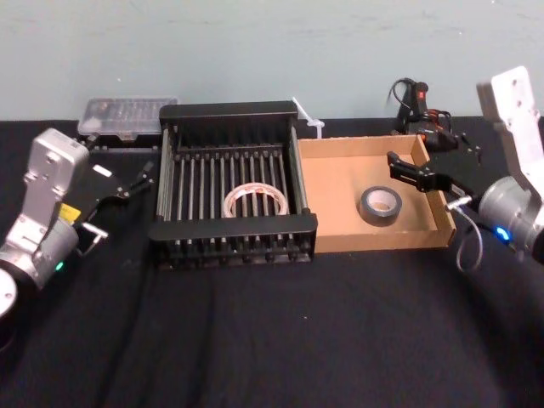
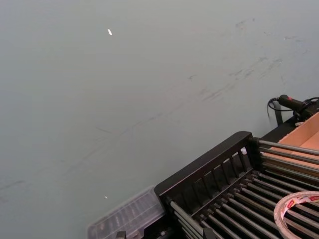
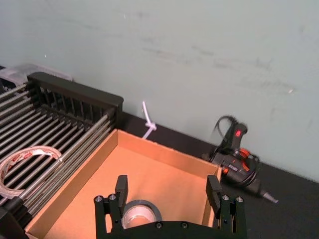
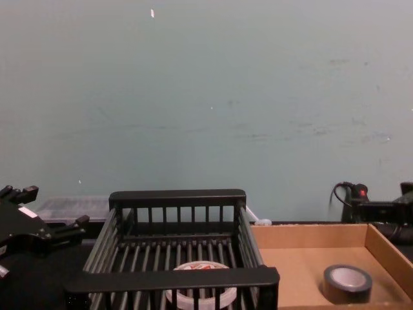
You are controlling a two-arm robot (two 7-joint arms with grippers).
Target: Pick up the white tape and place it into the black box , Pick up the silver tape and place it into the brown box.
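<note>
Soft, even light is falling from overhead, and the wall [image 4: 206, 97] is looking uniformly bright. The black counter [image 1: 272, 340] is reading dark, swallowing any shadows. In the brown box [image 1: 340, 212] the silver tape [image 1: 379, 206] is casting a faint, close shadow — the white tape [image 1: 253, 201] is catching a mild sheen.

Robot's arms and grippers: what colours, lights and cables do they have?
Left gripper and right gripper are black, on silver-grey metal arms. Left arm has a green light and yellow label; right arm a blue light and thin cable loop.
</note>
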